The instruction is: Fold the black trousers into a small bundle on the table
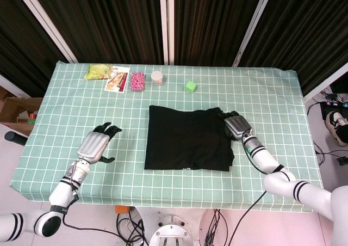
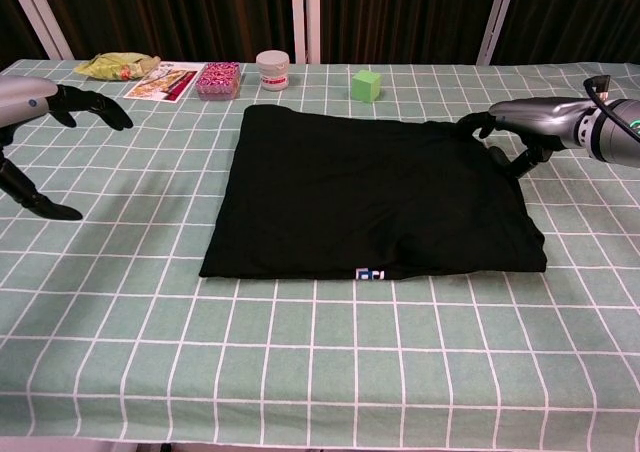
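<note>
The black trousers [image 1: 187, 140] [image 2: 370, 192] lie flat on the green checked tablecloth [image 1: 272, 93] as a roughly square folded pad, with a small white label on the front edge. My right hand [image 1: 237, 125] [image 2: 520, 122] is at the pad's far right corner, fingers curled on the cloth edge and gripping it. Well to the left of the trousers my left hand [image 1: 97, 143] [image 2: 45, 97] hovers over the cloth, fingers spread and holding nothing.
Along the back of the table stand a green cube [image 1: 190, 86] [image 2: 367, 85], a white jar [image 1: 157, 77] [image 2: 272, 70], a pink patterned box [image 1: 137, 81] [image 2: 219, 78], a printed card [image 1: 117, 79] and a yellow-green snack packet [image 1: 98, 71] [image 2: 115, 65].
</note>
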`<state>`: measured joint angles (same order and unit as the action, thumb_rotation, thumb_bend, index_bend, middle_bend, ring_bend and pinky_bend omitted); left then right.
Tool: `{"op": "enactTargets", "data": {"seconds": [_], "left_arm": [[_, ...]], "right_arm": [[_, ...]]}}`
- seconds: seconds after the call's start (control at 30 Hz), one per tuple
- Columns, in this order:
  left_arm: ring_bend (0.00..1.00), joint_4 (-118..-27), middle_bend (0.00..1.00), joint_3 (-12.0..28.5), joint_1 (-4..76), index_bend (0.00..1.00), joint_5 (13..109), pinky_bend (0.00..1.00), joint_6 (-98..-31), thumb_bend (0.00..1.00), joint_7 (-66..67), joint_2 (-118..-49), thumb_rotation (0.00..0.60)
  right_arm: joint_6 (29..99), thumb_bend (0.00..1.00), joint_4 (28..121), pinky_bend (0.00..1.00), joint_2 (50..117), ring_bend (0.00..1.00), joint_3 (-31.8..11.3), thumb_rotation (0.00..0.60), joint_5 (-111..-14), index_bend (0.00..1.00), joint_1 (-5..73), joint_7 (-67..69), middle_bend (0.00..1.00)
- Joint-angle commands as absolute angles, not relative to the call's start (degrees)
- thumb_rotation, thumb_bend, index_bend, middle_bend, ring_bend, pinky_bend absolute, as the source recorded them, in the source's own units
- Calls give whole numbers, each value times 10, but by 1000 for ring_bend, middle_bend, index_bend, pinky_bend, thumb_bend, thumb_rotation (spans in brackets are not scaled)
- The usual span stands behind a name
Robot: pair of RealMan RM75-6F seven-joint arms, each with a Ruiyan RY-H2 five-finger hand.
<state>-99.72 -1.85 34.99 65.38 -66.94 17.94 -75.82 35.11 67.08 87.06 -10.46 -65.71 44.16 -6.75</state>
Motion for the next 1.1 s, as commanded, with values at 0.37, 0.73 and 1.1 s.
{"op": "enactTargets", "data": {"seconds": [0.37,0.73,1.1], "left_arm": [[77,-995,183,-5,330,197,672,192,-664,50,174,-751,600],[77,-984,184,4,327,196,677,192,-645,50,182,-760,600],[77,-984,184,10,319,196,676,190,-641,50,197,-766,600]], "right_arm": [[526,658,930,137,737,110,-44,600,-839,161,370,-49,157],[597,719,943,137,714,110,78,600,-944,194,287,-12,174],[547,724,868,137,736,110,67,600,-873,194,280,-47,166]]}}
